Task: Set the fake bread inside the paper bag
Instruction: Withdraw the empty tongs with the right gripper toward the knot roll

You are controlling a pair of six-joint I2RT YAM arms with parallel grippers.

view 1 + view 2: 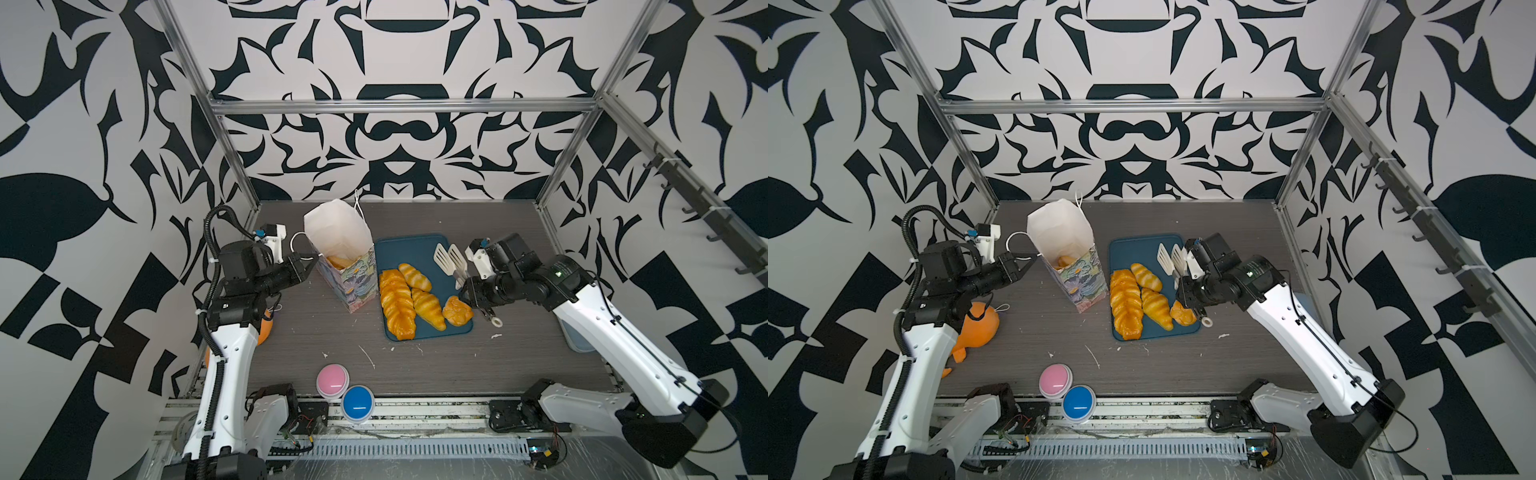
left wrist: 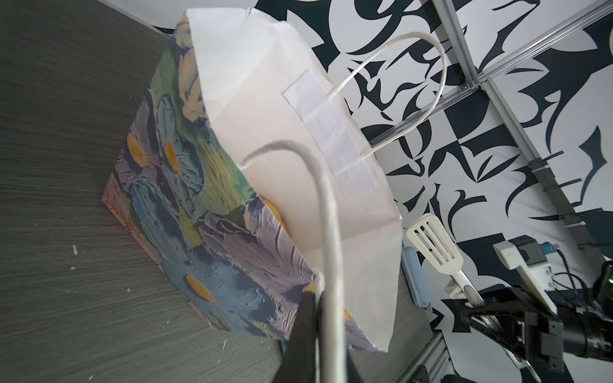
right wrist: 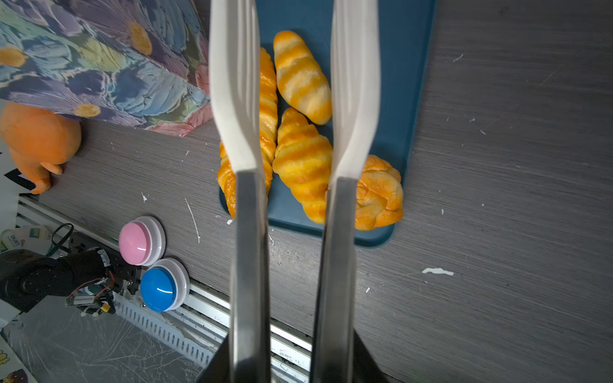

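The paper bag stands upright and open left of the blue tray. A piece of fake bread lies inside it. My left gripper is shut on the bag's near cord handle. On the tray lie a braided loaf, two croissants and a knotted roll. My right gripper holds white-tipped tongs. Their tips stand apart and empty above the tray.
An orange plush toy lies by the left arm's base. Pink and blue buttons sit at the table's front edge. Metal frame posts stand at the back corners.
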